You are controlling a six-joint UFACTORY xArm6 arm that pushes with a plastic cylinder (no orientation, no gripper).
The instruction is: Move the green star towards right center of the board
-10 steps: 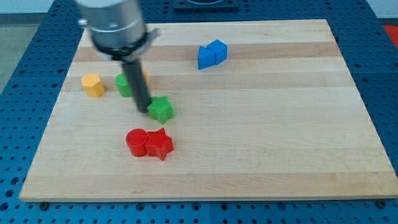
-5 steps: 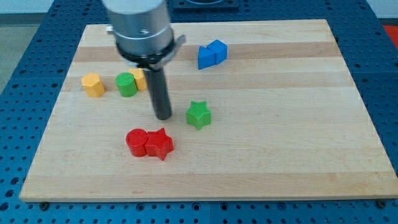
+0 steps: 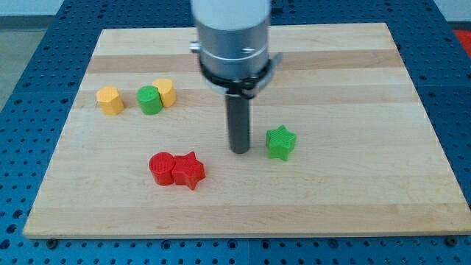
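Observation:
The green star (image 3: 280, 142) lies near the middle of the wooden board (image 3: 353, 191), a little right of centre. My tip (image 3: 240, 150) stands on the board just to the star's left, with a small gap between them. The rod rises from the tip to the grey arm body (image 3: 231, 37) at the view's top.
A red cylinder (image 3: 160, 167) and a red star (image 3: 189, 170) sit touching at the lower left. A yellow block (image 3: 110, 100), a green cylinder (image 3: 150, 99) and another yellow block (image 3: 165, 92) sit at the upper left. The arm body hides the board's top centre.
The green star has slid to the right, from left of centre to right of centre. My tip has followed it rightward. The arm now hides the blue blocks.

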